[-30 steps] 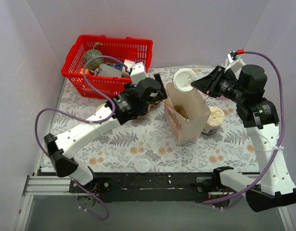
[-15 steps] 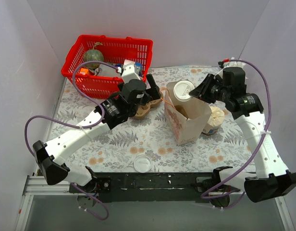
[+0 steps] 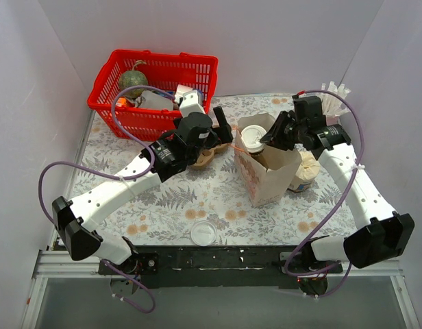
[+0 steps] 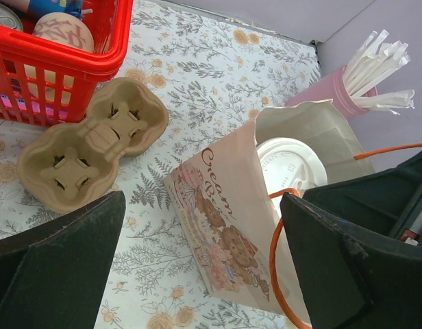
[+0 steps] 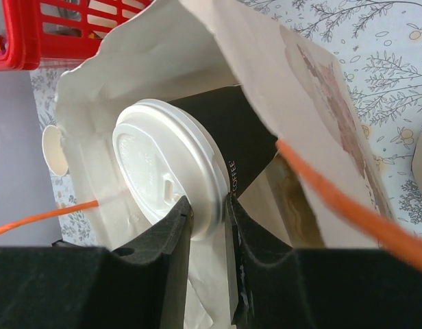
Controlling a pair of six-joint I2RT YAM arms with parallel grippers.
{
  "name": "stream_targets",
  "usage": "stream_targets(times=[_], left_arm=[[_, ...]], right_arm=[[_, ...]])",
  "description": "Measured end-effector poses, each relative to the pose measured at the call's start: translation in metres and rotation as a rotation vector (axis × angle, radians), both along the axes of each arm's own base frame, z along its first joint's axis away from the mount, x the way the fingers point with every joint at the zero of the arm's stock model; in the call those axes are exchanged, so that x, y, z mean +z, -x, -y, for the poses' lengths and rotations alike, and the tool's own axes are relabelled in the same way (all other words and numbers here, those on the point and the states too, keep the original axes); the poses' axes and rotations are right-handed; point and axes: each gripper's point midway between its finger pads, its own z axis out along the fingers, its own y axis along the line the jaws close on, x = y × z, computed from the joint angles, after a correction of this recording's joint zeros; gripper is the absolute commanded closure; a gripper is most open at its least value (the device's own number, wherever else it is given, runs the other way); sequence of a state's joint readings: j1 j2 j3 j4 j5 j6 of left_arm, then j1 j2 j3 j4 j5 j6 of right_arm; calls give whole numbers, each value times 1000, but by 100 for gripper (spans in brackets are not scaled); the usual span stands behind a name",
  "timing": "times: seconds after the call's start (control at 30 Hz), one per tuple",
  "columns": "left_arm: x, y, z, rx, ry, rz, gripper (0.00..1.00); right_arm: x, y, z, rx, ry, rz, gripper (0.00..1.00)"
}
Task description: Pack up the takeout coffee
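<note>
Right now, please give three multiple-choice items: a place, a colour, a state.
1. The white-lidded paper coffee cup is: A in the red plastic basket; B in the open top of the printed paper bag; C on the cardboard carrier.
2. The bag's cord handle is: A orange; B blue; C green.
3. The right jaws are: A open; B shut on the cup's lid; C unseen.
1 B, bag walls surround the lid; 2 A, right wrist view; 3 B, both pinch its rim.
</note>
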State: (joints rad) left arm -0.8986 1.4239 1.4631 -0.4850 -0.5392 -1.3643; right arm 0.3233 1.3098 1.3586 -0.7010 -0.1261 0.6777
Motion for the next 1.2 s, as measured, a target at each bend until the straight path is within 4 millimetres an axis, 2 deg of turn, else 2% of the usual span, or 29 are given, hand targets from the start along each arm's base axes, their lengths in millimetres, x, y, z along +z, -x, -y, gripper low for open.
stream_targets(times=[0.27,0.33,0.5,0.67,1.0,1.2], left_arm=[[-2,2,4,-21,4,-8,2],[-3,2,5,-28,9,-8,2],[-4,3,11,-49,18,-12,2],[-8,1,20,-77,25,-15,2],[-33,-5,47,-153,-10,-59,2],[-27,-6,53,-174,2,-41,2]], right_arm=[[-24,-5,0,-20,16,-49,97],[-32,-4,0,-23,14,-63,94],[-58,2,0,-24,17,-111,94],[-66,1,-1,-24,10,-113,94],[-79,-3,10,-64,-24,-137,89],[-87,-3,13,-78,-78,-168,88]])
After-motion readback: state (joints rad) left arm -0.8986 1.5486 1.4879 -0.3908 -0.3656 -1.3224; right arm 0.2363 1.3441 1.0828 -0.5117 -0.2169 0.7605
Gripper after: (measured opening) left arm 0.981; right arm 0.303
